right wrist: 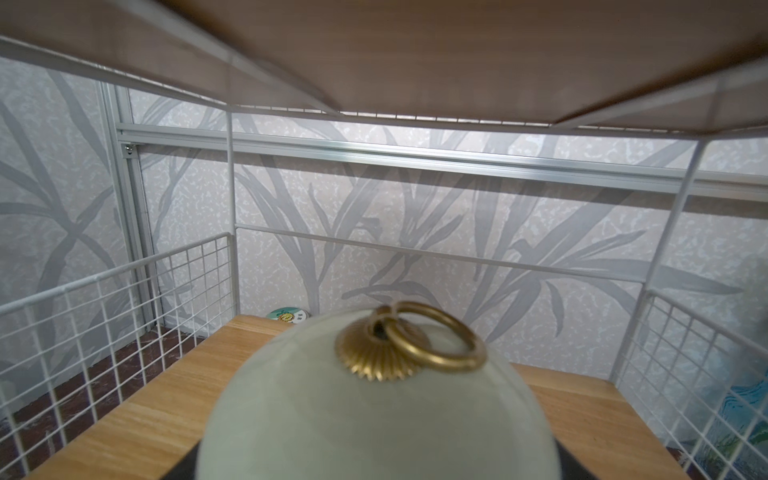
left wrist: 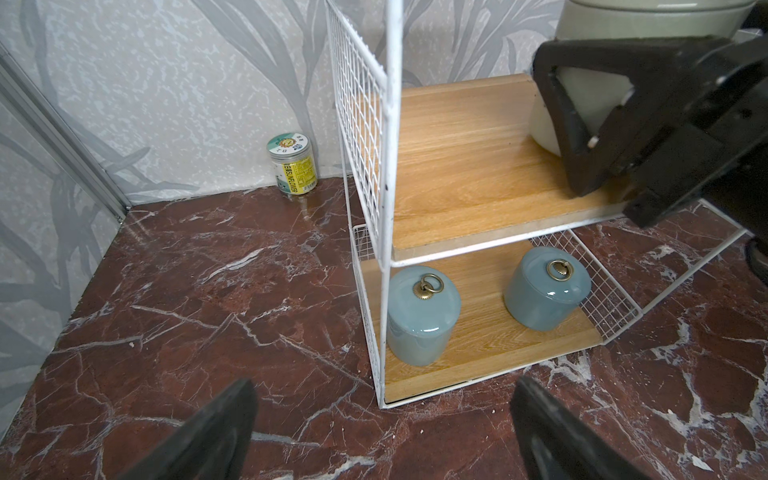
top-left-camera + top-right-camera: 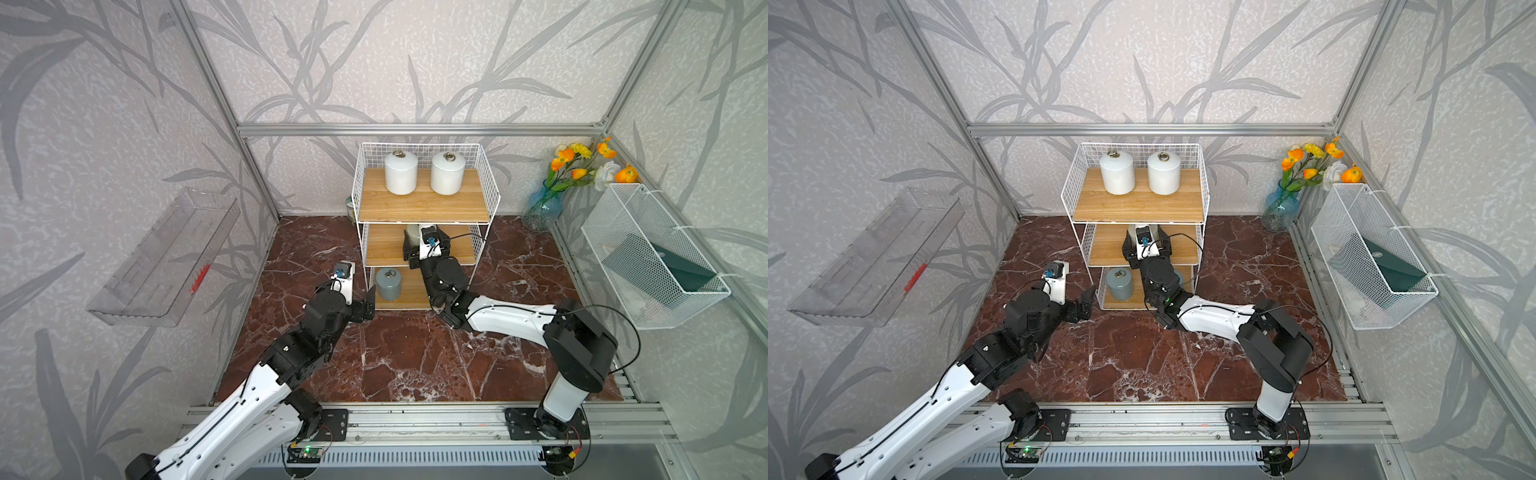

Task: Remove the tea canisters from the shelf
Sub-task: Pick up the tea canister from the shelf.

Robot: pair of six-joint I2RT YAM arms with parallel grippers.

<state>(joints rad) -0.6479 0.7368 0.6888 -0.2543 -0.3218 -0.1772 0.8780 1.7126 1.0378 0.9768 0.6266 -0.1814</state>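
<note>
The shelf [image 3: 419,203] stands at 12 o'clock on the red marble counter [image 3: 415,353], against the back wall. All five tea canisters are on it. Two white canisters [image 3: 400,172] [image 3: 447,172] sit side by side on the top board, and two blue-grey canisters [image 2: 422,316] [image 2: 544,293] stand apart on the bottom board.

The beige canister [image 1: 374,407] is upright on the middle board. The right gripper [image 1: 374,461] reaches in from 6 o'clock and its fingers [image 2: 561,137] straddle the canister's sides. I cannot tell whether they are clamped on it.

The left gripper [image 2: 384,388] hovers over the counter at the shelf's 7 o'clock, just beside the bottom tier. Its fingers [image 2: 224,424] are spread wide with nothing between them.

A blue glass vase [image 3: 542,212] of flowers stands at 2 o'clock.
</note>
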